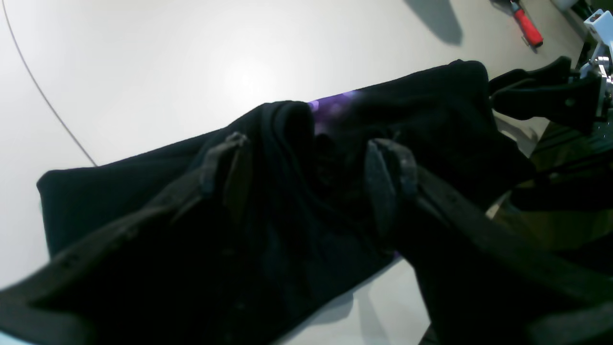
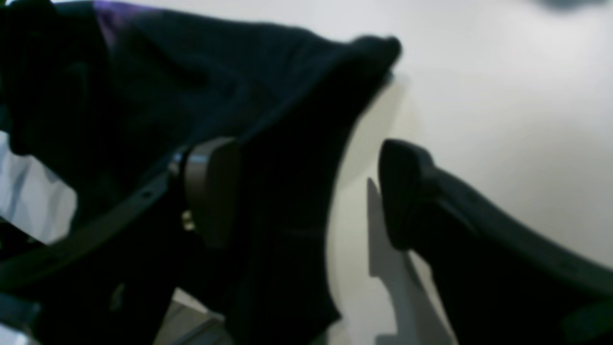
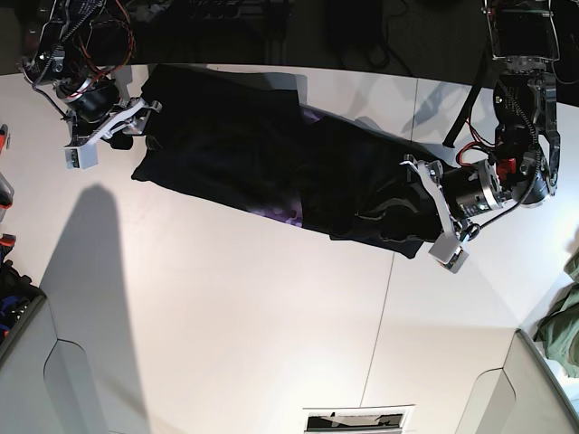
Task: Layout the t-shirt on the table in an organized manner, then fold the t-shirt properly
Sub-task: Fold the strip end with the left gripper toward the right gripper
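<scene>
One long rumpled black cloth t-shirt (image 3: 271, 167), smooth white table (image 3: 226, 325).

**Cloth, tabletop, pads**

I see the t-shirt (image 3: 244, 158) as soft matt black cloth with a purple print. The table (image 3: 226, 316) looks smooth, white and faintly glossy. My left gripper (image 1: 306, 177) has rough matt dark pads; the right gripper (image 2: 306, 191) looks like smooth dark plastic.
</scene>
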